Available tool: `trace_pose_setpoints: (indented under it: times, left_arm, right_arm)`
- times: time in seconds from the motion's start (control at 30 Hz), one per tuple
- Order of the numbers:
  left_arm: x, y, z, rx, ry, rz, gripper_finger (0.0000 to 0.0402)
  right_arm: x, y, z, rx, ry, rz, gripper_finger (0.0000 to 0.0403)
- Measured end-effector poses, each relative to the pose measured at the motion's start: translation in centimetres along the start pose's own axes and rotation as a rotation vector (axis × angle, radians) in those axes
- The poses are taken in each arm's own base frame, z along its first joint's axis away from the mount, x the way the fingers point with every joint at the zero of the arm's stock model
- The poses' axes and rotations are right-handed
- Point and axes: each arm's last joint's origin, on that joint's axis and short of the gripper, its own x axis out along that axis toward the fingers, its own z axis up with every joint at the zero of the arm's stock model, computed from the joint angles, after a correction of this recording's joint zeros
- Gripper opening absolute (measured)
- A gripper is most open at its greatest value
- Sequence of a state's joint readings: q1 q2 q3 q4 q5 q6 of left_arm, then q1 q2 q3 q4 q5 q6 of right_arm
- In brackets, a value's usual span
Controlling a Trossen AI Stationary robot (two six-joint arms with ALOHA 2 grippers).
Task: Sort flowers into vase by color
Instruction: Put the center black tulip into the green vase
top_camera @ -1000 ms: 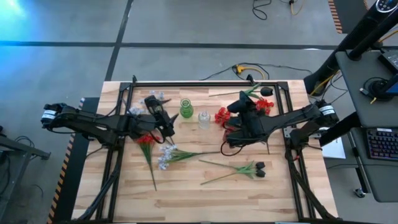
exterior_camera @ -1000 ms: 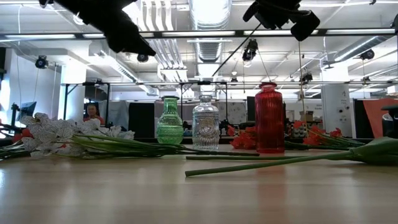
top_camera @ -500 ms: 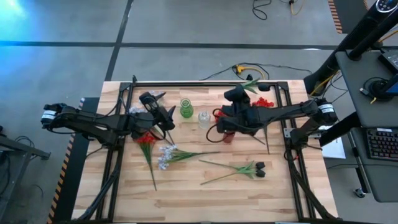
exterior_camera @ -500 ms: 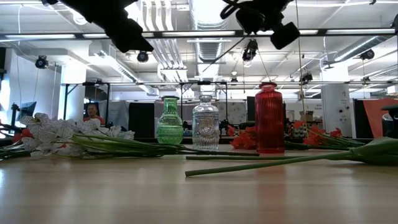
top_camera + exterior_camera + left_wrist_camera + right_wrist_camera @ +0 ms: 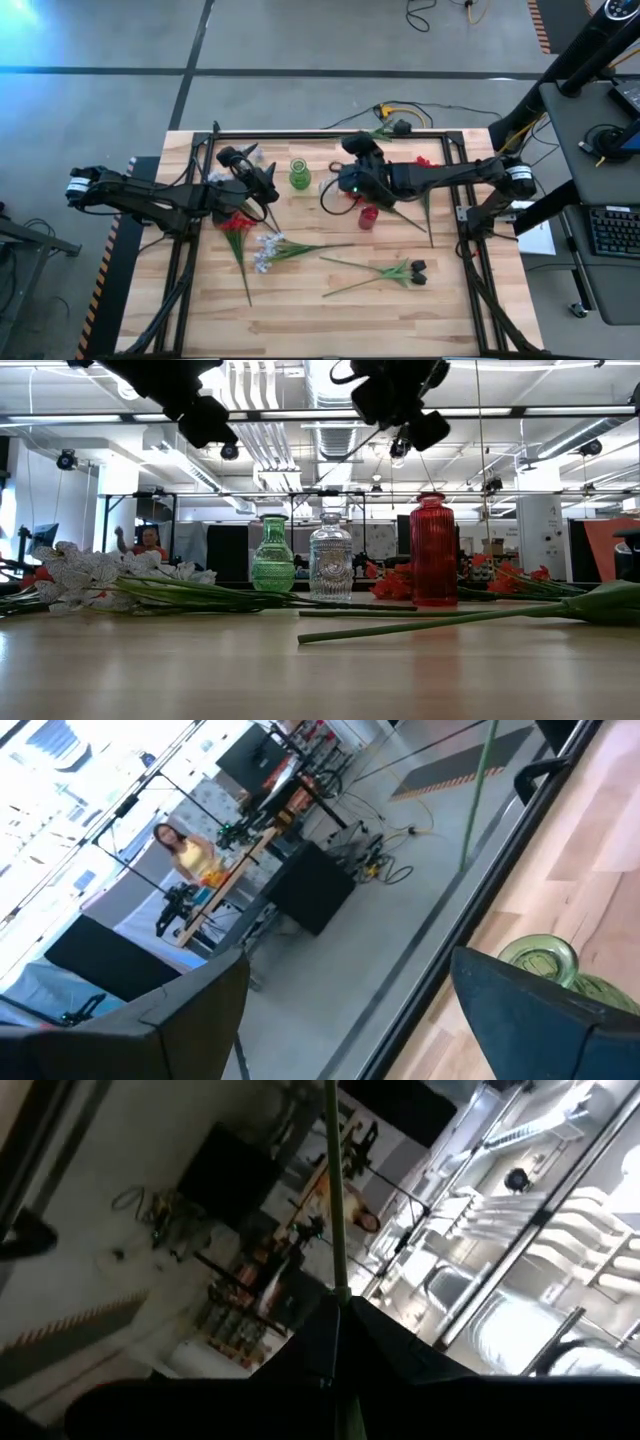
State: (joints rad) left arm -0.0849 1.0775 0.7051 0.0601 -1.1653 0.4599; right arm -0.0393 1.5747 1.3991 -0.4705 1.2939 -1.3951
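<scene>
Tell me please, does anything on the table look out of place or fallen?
Nothing looks spilled or broken. The green vase, clear vase and red vase all stand upright. Loose flowers lie flat on the table, unsorted: a red spray, a pale spray, a dark-budded one.

High cam is looking straight down on the whole table and both arms. Low cam is sitting at tabletop height, facing level into the room. Both are catching the green vase, also visible close in the left wrist cam. Right wrist cam is pointing out across the room.
</scene>
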Motion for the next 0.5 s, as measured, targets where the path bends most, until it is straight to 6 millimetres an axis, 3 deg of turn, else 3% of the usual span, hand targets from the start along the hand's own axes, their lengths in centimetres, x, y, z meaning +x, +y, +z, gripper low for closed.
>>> trace_pose_setpoints:
  times: [0.13,0.27,0.5]
  left_arm:
    - [0.0,0.0,0.0,0.0,0.001,0.002,0.0327]
    - [0.0,0.0,0.0,0.0,0.002,0.003,0.0327]
    - [0.0,0.0,-0.1,-0.004,0.01,0.01,0.0327]
  right_arm:
    - [0.6,-1.1,0.3,-0.007,-0.159,-0.027,0.0012]
    - [0.8,-1.9,0.3,-0.035,-0.185,-0.067,0.0012]
    - [1.5,-2.1,0.3,-0.257,-0.267,-0.112,0.0012]
